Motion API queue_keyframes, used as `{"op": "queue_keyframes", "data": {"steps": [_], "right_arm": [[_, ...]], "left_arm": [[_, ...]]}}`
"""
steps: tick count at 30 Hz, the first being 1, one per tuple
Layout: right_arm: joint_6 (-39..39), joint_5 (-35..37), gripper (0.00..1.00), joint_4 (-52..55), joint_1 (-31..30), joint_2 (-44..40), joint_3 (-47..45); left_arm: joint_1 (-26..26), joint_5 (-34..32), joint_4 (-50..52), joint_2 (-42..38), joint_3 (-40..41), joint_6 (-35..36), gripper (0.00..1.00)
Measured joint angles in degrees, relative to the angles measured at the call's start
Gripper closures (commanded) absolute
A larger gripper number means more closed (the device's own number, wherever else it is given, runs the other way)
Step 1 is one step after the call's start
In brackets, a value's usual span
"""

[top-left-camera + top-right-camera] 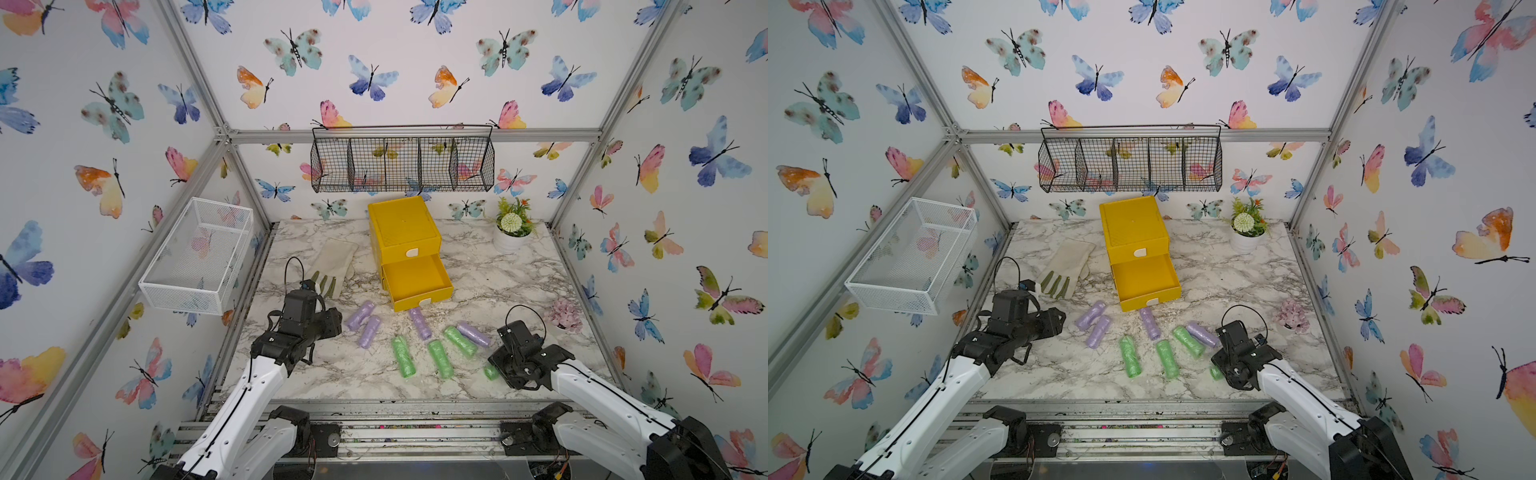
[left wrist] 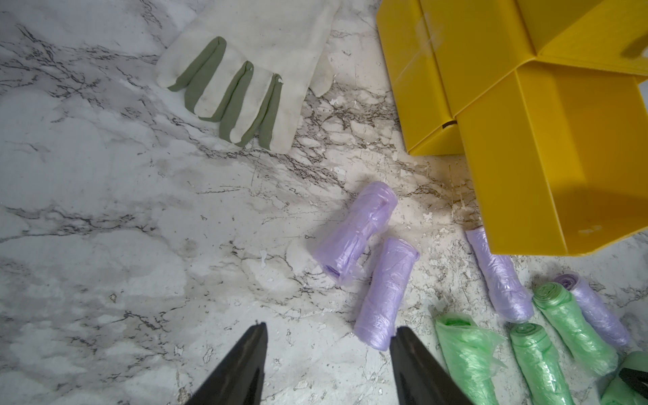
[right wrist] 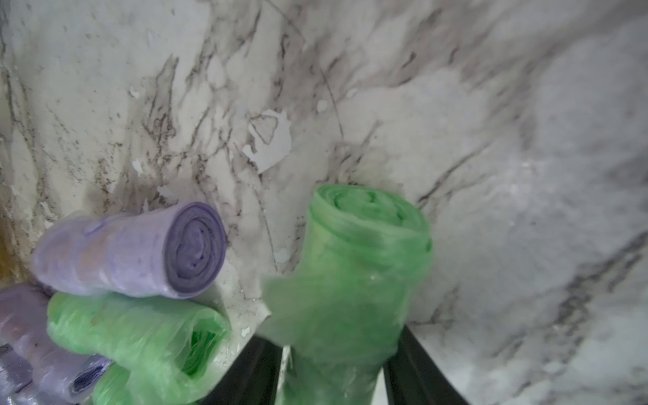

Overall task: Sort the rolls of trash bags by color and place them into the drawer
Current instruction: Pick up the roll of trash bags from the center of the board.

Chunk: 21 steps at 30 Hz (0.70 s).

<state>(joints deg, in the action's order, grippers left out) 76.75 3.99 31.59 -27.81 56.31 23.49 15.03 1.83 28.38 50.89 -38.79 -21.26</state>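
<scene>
So here's where you'd got to: nothing green or purple had gone in yet. At the back of the bench (image 1: pixel 498 270) the chest (image 1: pixel 405 224) had its top drawer (image 1: pixel 395 248) shut. The open drawer (image 1: pixel 415 278) below it was pulled out toward the arms, and it looked empty.

All four purple rolls (image 1: pixel 360 315) lay on the bench in front of it. Two were side by side over by your left arm, one was right at the open drawer's front edge, and one lay further right, touching a green one. Three green rolls (image 1: pixel 402 356) lay loose nearer the arms, and the fourth green roll (image 3: pixel 350 273) was by your right arm.

No pink ones showed anywhere. If they were already sorted they'd be behind a shut front, so I can't tell. My guess is a third done at best, with eight rolls left.

Your left tool (image 2: pixel 331 326) hovered over the bench with its jaws well apart and nothing in it, one fingertip just beside the end of a purple roll. Your right tool (image 3: pixel 336 338) was down at the bench with its jaws on either side of that fourth green roll, close in. A thin sliver of bench showed between one finger and the plastic, and the view was smeary. So I couldn't tell whether it was actually clamped or only bracketing the roll.
</scene>
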Motion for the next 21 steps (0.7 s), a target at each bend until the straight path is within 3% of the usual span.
{"op": "queue_keyframes", "data": {"steps": [9,15,21], "right_arm": [[-0.9,0.5,0.69,0.5,0.0,-3.9,0.0],[-1.7,0.9,0.7,3.1,0.0,-5.2,1.4],[-4.2,1.1,0.72,5.4,0.0,-7.1,8.9]], "left_arm": [[0.0,0.0,-0.1,0.0,0.0,0.0,0.39],[0.0,0.0,-0.1,-0.1,0.0,0.0,0.39],[0.0,0.0,-0.2,-0.3,0.0,0.0,0.39]]}}
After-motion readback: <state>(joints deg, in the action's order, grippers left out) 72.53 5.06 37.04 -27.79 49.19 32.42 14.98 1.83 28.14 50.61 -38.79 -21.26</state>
